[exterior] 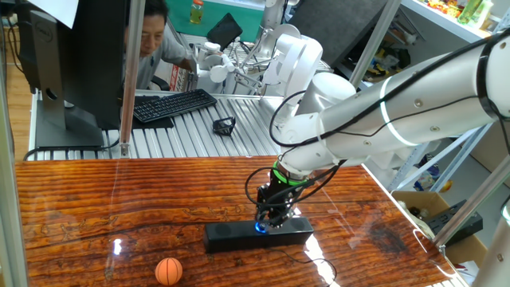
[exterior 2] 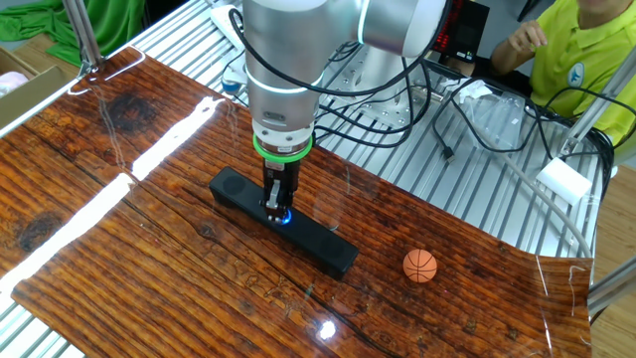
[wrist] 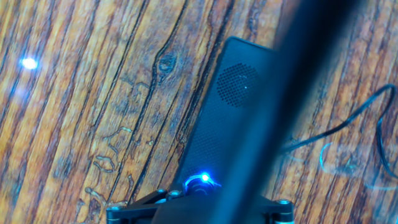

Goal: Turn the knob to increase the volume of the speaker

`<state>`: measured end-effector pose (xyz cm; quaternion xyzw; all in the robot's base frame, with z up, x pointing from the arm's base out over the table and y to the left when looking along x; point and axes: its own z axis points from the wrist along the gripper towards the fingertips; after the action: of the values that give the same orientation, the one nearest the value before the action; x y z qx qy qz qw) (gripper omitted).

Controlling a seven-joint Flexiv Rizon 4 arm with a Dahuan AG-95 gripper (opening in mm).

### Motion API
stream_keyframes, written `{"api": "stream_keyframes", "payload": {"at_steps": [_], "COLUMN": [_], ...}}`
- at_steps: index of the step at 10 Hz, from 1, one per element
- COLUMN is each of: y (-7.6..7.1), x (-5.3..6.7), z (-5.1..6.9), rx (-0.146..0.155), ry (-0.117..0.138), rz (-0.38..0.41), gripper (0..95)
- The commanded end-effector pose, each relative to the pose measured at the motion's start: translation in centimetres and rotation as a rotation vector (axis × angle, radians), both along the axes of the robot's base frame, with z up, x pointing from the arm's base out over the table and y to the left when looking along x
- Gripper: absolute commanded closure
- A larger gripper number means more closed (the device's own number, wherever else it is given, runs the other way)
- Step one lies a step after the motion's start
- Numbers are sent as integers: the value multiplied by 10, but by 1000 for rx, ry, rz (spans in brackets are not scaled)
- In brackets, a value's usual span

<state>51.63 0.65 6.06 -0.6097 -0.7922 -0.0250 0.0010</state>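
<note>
The speaker (exterior 2: 283, 221) lies flat on the wooden worktop (exterior 2: 119, 229), its long axis running diagonally across the boards in the other fixed view, from upper left to lower right. The knob (exterior 2: 283, 216) sits at the middle of the speaker's top face, glowing blue, and the claw (exterior 2: 275, 204) stands directly above it, pointing straight down. So the dial lies right beneath the fingertips, not off to any side.

In one fixed view the claw (exterior: 269, 221) is down at the blue glow (exterior: 260, 227), its fingers drawn close together on either side of the dial. They seem to be closed on the knob, though contact itself is too small to confirm (the hand view shows only the blue ring (wrist: 200, 183) at its lower edge, with a blurred dark shape crossing the frame).

The turn ahead therefore depends on the wrist's axis lining up with the knob's upright axis; the arm looks well centred for that. An orange ball (exterior 2: 419, 266) rests well apart from the speaker, clear of the work.
</note>
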Motion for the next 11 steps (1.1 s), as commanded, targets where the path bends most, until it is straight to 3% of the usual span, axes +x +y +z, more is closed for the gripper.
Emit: {"api": "stream_keyframes", "payload": {"at_steps": [1, 11], "y": [1, 0], "x": [1, 0], "z": [-1, -1], "rx": [8, 31], "ry": [-5, -13], "rz": [-35, -188], "gripper": [950, 950]}}
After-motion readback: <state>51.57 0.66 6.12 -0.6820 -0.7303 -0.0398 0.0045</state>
